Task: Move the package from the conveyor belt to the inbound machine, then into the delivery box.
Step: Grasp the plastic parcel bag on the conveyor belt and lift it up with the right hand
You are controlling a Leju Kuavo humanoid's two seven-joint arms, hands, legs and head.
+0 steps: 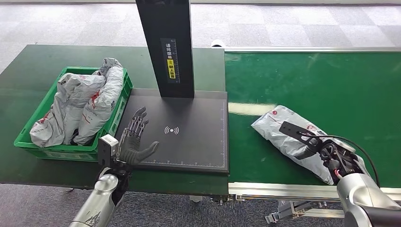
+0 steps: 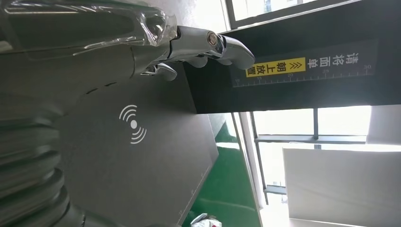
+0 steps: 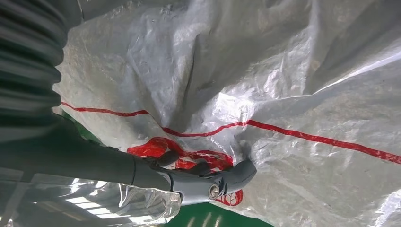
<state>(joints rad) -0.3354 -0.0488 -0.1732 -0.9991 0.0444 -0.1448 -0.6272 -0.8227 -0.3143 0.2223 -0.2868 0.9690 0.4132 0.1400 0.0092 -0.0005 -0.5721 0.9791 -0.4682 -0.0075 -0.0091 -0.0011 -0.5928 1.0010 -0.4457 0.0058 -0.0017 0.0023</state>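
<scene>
Right hand [image 1: 326, 152] grasping package [image 1: 283, 130] on conveyor belt [image 1: 331, 85]; left hand [image 1: 135, 139] released over inbound machine [image 1: 189, 137]; green crate [image 1: 118, 111] full.

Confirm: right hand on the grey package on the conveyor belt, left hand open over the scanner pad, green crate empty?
Not quite. The green crate isn't empty: the head view shows several grey packages in it. The rest stands: right hand, package, left hand.
</scene>
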